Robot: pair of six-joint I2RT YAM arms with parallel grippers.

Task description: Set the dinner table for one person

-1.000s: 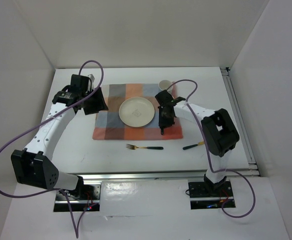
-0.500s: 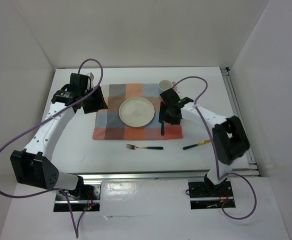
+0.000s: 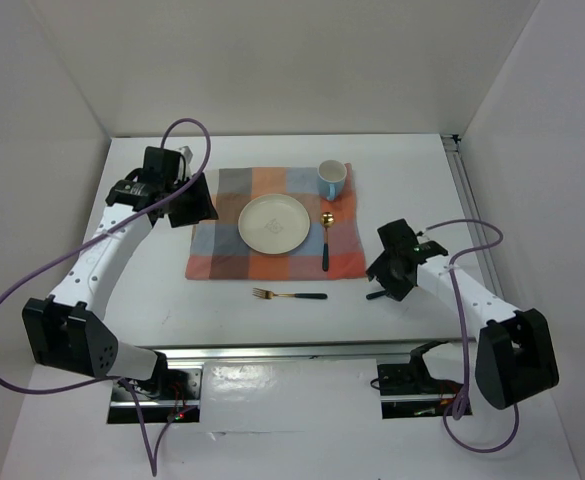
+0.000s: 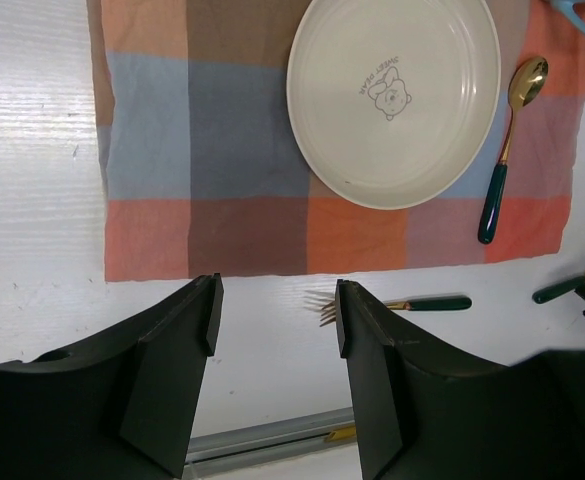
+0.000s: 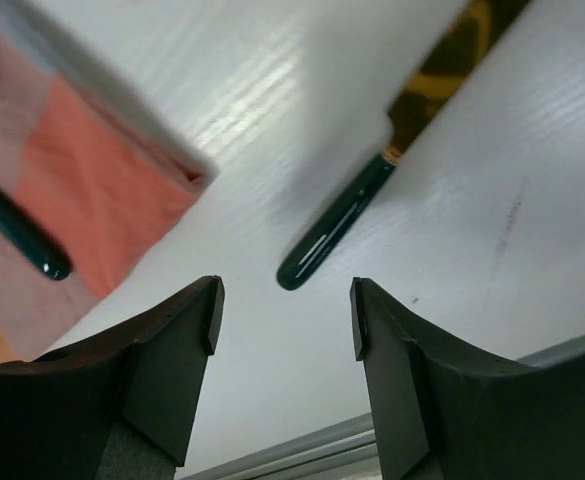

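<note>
the white table (image 3: 222, 320) lies under the checked mat (image 3: 227, 225) and spreads out past it on every side. the mat is orange, blue and grey. the left claw (image 4: 277, 295) hangs over the mat's left edge, its jaws apart and nothing in them. the right claw (image 5: 285, 290) is off the mat's near right corner, jaws apart too, holding nothing. a round cream plate (image 3: 273, 222) sits in the middle of the mat. a blue mug (image 3: 332, 180) stands on the mat's far right corner. a spoon (image 3: 326, 243) with a gold bowl lies on the mat's right side. a fork (image 3: 290, 295) lies on the table just in front of the mat. a green-handled cutlery piece (image 5: 337, 232) lies under the right claw, its other end blurred.
</note>
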